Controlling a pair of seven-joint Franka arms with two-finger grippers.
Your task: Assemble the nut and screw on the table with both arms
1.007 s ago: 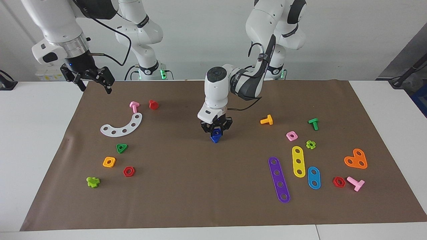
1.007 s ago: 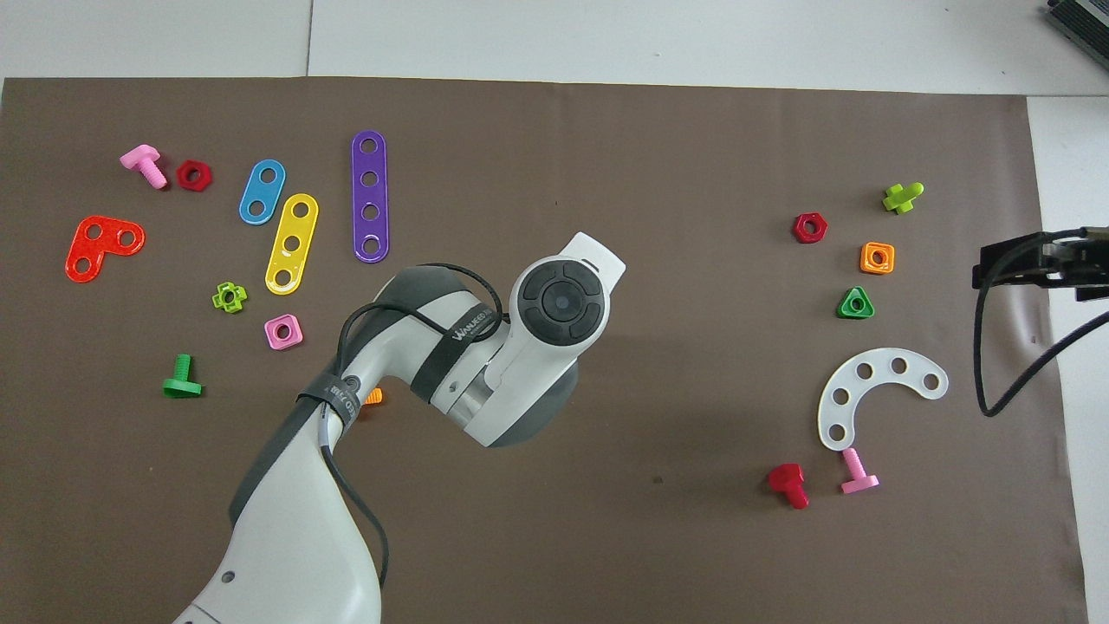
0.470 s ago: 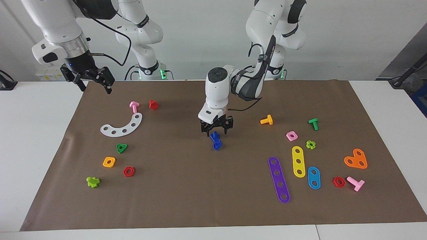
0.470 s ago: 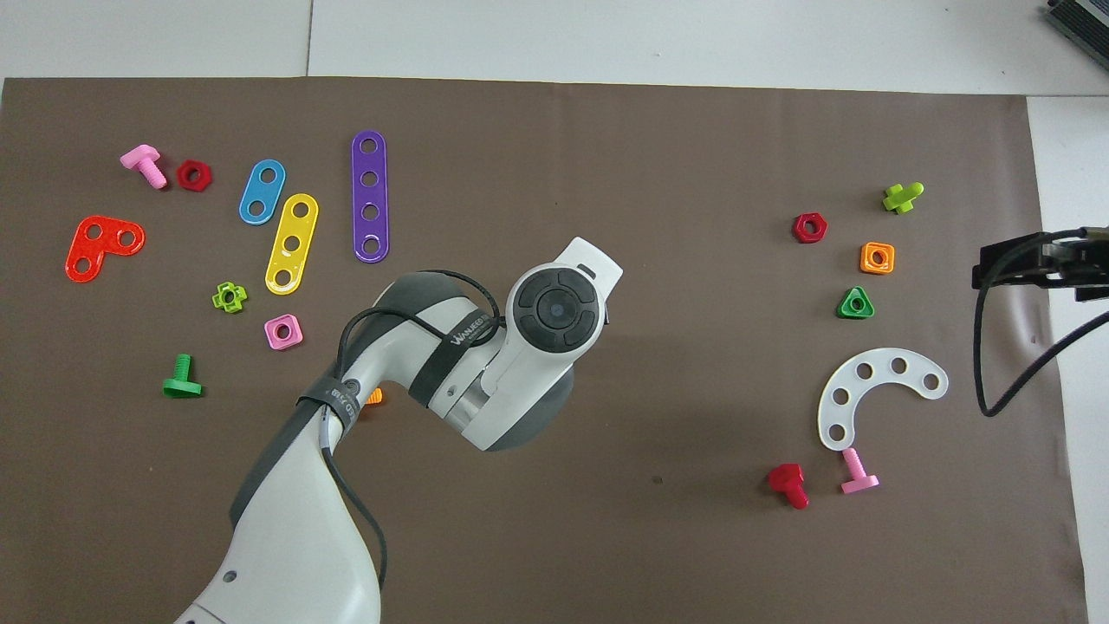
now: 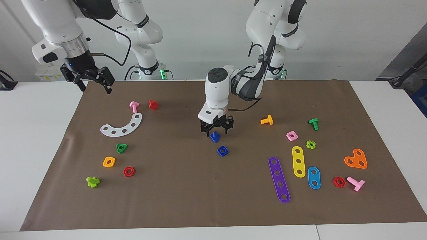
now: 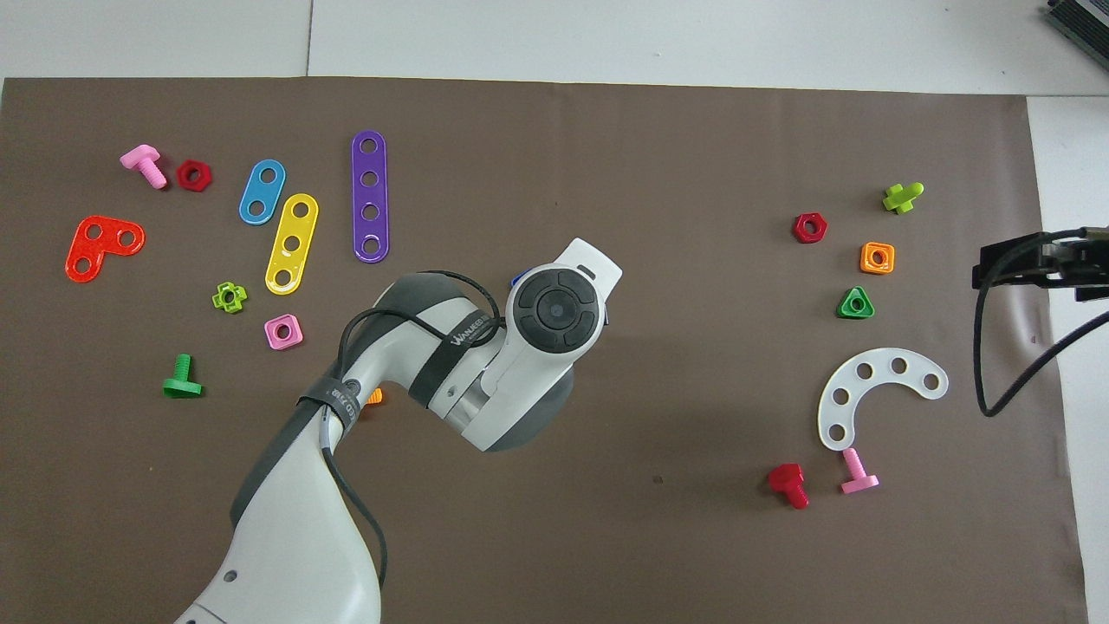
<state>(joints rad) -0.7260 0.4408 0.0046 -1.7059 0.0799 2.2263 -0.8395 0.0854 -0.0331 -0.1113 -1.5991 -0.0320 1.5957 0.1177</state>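
The blue screw [image 5: 215, 136] stands on the brown mat [image 5: 186, 193] near the table's middle. The blue nut [image 5: 222, 151] lies flat on the mat a little farther from the robots, apart from the screw. My left gripper [image 5: 216, 130] hangs open just above the screw and holds nothing. In the overhead view the left arm's hand [image 6: 559, 305] hides the screw. My right gripper [image 5: 94, 85] is open and empty. It waits in the air over the mat's edge at the right arm's end, and it also shows in the overhead view [image 6: 1035, 260].
Toward the right arm's end lie a white curved strip [image 5: 122, 126], a green triangular nut [image 5: 121, 148], a yellow-orange square nut [image 5: 109, 162] and a pink screw [image 5: 134, 106]. Toward the left arm's end lie a pink square nut [image 5: 291, 135], an orange screw [image 5: 267, 120] and flat strips [image 5: 279, 179].
My left gripper opened, letting go of the blue pieces. The nut dropped away from the screw and now lies flat apart from it. The right arm stayed still.
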